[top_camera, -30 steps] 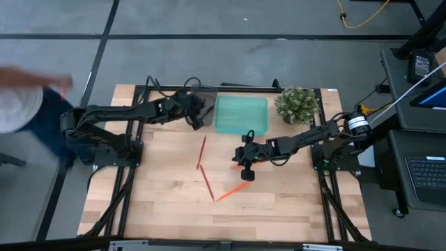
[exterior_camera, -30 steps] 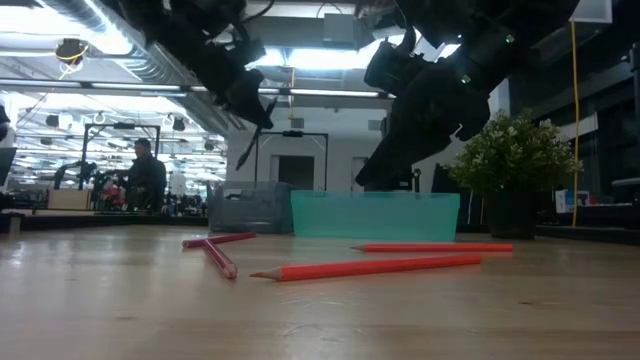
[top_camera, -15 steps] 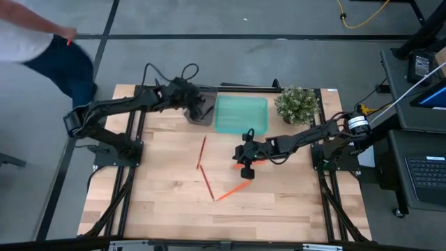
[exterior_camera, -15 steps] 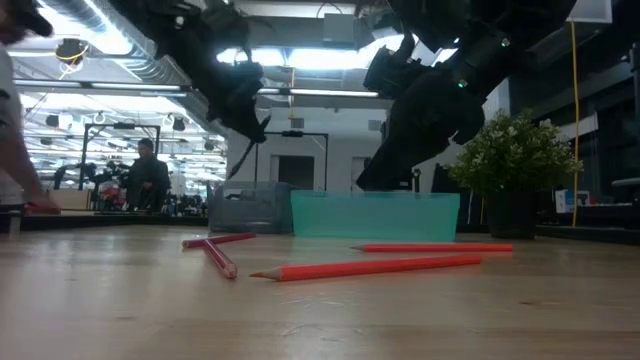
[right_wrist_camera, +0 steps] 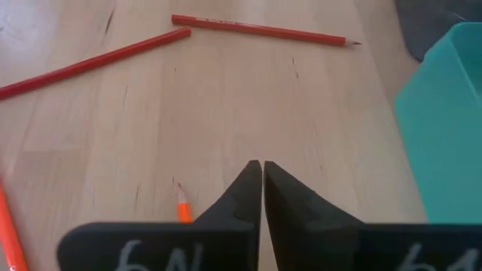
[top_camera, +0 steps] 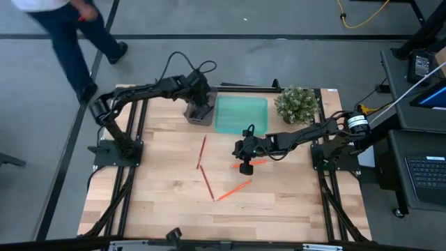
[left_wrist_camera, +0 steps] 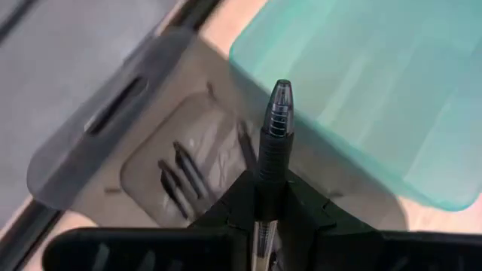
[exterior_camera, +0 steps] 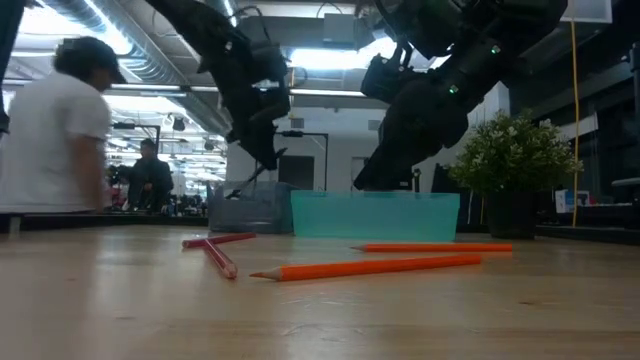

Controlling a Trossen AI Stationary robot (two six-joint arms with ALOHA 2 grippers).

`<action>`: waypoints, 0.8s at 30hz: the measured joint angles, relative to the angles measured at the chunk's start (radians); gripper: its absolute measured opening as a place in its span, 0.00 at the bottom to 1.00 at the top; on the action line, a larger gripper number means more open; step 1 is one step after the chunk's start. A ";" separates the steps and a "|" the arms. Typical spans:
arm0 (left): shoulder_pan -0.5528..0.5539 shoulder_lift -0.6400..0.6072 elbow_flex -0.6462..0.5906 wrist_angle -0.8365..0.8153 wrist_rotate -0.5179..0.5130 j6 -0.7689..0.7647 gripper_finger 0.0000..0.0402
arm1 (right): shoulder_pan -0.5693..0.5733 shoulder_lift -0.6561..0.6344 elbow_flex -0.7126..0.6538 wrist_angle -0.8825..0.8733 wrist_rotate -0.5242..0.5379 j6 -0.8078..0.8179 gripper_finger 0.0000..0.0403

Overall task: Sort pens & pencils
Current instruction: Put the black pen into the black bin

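- Wooden table (top_camera: 167, 202): work surface, four pencils loose on it.
- Teal tray (top_camera: 240, 113): beside grey tray (top_camera: 198, 115), which holds the sorted pens (left_wrist_camera: 177, 173).
- Left gripper (left_wrist_camera: 269, 197): clamped on a black pen (left_wrist_camera: 273, 139), poised above the grey tray, likely for dropping.
- Right gripper (right_wrist_camera: 262, 175): fingertips pressed together, empty, over an orange pencil (right_wrist_camera: 183, 205).
- Red pencils (top_camera: 203, 164): awaiting sorting.

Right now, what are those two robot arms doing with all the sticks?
They are sorting pens and pencils. The left gripper holds a black pen over the grey tray, where other pens already lie. The right gripper is shut, low over an orange pencil. Three more pencils lie on the table.
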 joint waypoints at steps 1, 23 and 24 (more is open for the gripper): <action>0.006 0.020 0.023 -0.026 0.002 0.000 0.08 | 0.000 0.000 0.000 0.000 0.000 0.000 0.05; 0.039 0.127 0.131 -0.128 0.090 0.044 0.20 | 0.000 0.000 0.000 0.000 0.000 0.000 0.05; 0.034 0.127 0.131 -0.126 0.088 0.059 0.24 | 0.000 0.000 0.000 0.003 0.000 0.000 0.05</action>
